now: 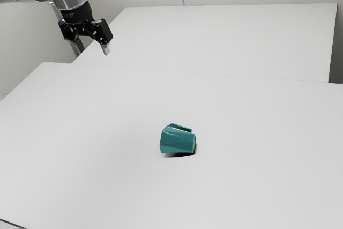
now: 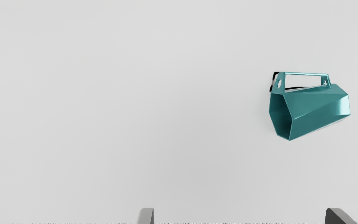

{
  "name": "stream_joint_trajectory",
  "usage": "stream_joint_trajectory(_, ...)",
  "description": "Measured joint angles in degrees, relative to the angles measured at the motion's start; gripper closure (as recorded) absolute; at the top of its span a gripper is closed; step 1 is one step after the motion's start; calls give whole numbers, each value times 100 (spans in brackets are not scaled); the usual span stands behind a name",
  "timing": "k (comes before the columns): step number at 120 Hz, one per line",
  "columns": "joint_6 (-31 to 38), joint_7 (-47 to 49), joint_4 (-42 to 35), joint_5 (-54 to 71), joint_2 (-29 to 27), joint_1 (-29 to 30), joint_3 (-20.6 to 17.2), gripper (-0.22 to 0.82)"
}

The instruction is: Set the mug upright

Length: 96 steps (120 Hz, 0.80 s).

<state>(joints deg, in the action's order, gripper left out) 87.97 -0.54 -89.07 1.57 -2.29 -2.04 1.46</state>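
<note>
White tabletop (image 1: 96, 186) spreads out smooth and matte, with a second pale slab (image 1: 230, 41) behind it and plain grey walls further off. On it, a little nearer than the middle, the teal mug (image 1: 178, 140) lies on its side, handle (image 1: 180, 128) toward the far side. Up at the exterior view's far left, the claw (image 2: 239, 216) hangs open and empty, well apart from it. So I'd judge the reach is the step in hand: come over and down, close on the body or handle, then tip it onto its base. Flat facets and hard edges shape the glossy body; one could slip in a careless pinch.
</note>
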Motion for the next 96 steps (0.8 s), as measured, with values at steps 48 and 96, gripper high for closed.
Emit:
stream_joint_trajectory(48,708,-310,-634,-1080,-62,-56,51,0)
stream_joint_trajectory(96,2602,-1276,-2384,-3217,-145,-29,196,0)
